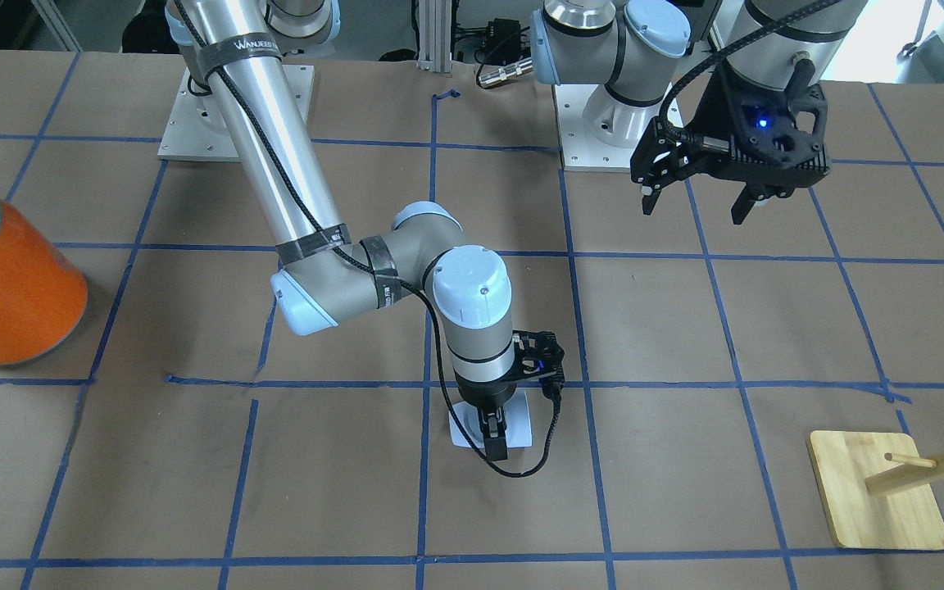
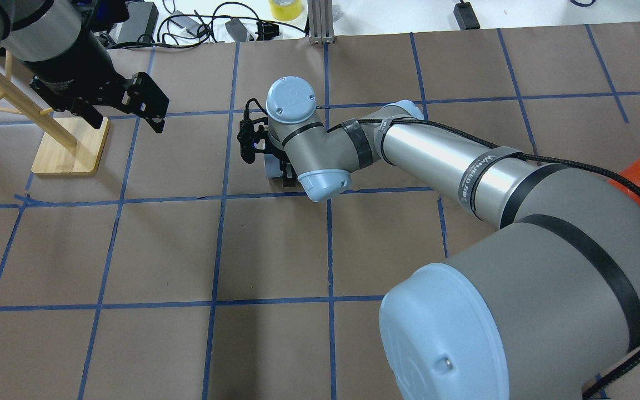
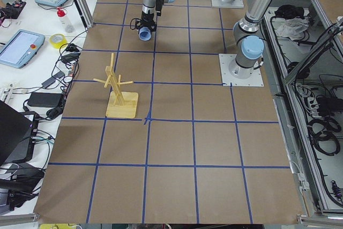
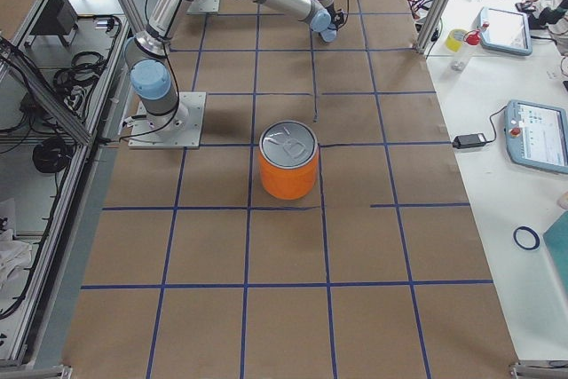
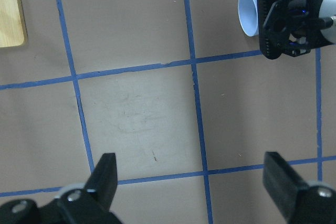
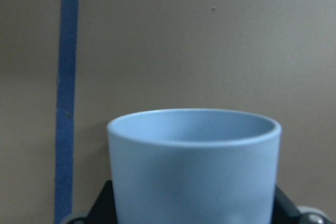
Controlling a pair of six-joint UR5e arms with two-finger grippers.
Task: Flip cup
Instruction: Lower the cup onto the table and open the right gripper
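The pale blue-white cup (image 1: pixel 519 422) lies on its side at the table's middle, low on the brown paper. My right gripper (image 1: pixel 495 441) reaches straight down and is opening, letting go of the cup. In the right wrist view the cup (image 6: pixel 194 171) fills the lower half, mouth away from the camera, with bits of the black fingers (image 6: pixel 100 208) showing at the bottom edge. It also shows in the left wrist view (image 5: pixel 249 11) and the overhead view (image 2: pixel 271 166). My left gripper (image 1: pixel 693 192) hangs open and empty well above the table, off to the side; its fingertips (image 5: pixel 105 174) stand wide apart.
A large orange cylinder with a silver top (image 1: pixel 5 279) stands near the table's right-arm end. A wooden peg rack on a board (image 1: pixel 878 500) stands at the left-arm end, below my left gripper (image 2: pixel 125 108). Blue tape lines grid the brown paper.
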